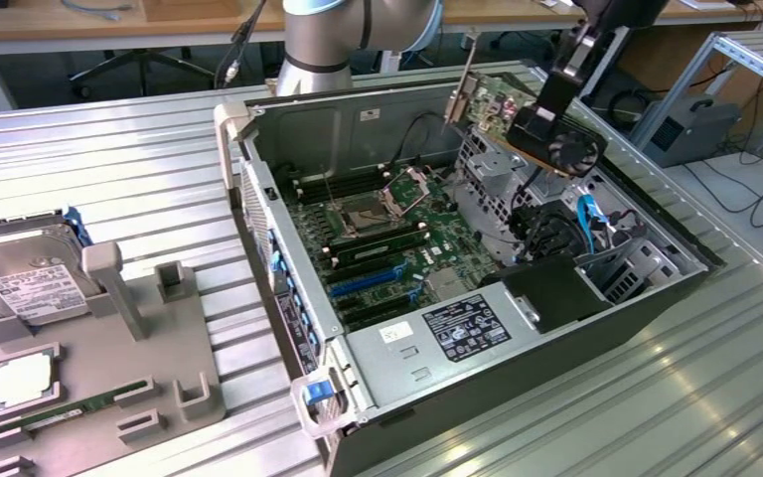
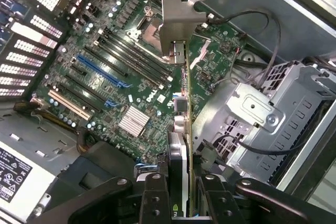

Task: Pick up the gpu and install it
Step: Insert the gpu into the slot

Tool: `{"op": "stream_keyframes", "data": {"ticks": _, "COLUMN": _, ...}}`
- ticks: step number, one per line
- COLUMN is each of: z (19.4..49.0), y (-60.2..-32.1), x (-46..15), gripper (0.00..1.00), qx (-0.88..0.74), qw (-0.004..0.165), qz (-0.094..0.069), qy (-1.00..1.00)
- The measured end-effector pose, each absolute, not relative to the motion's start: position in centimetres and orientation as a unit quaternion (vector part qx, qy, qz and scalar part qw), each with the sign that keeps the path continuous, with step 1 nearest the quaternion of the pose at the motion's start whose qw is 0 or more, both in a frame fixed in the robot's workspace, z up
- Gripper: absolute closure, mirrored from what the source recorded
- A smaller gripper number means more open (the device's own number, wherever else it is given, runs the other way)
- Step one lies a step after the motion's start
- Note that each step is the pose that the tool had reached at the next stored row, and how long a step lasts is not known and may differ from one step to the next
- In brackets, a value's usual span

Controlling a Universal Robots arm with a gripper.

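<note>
- Black two-finger gripper point(image 2: 181, 205) is closed narrow on the gpu point(image 2: 181, 145), a thin flat card w/ green board, black fan shroud and silver metal bracket point(image 2: 176, 19) at the far end. Card sits edge-on betw. the fingers.
- Gpu is aloft and tilted over the open dark-grey PC case point(image 1: 554, 402), which lies on the ribbed metal worktop point(image 1: 130, 169). It hangs above the silver drive cage point(image 2: 273, 124) side, touching nothing; not seated.
- Green motherboard point(image 2: 131, 93) is below. The long blue slot point(image 2: 102, 72) looks empty and is well apart from the card, toward the exterior view's left.
- Risks (judgement):
- Pinch covers a small patch of a long card, so a nudge could pivot or slip it.
- Bracket leads and could snag the case wall or the black cables point(image 2: 262, 35) by the cage.
- Card edge isn't lined up w/ the slot; an off-angle push could stress board or connector.
</note>
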State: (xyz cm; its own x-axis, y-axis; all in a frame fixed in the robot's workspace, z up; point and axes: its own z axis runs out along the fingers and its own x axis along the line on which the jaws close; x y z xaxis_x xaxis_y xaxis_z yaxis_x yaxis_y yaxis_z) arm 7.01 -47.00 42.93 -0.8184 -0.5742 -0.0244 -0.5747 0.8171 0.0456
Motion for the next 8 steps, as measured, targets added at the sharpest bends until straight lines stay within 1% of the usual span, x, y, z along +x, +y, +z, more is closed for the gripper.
{"op": "stream_keyframes", "data": {"ticks": 8, "z": 42.93, "y": -46.99, "x": 7.01, "gripper": 0.73, "qx": -0.367, "qw": 0.003, "qz": 0.026, "qy": 0.930}}
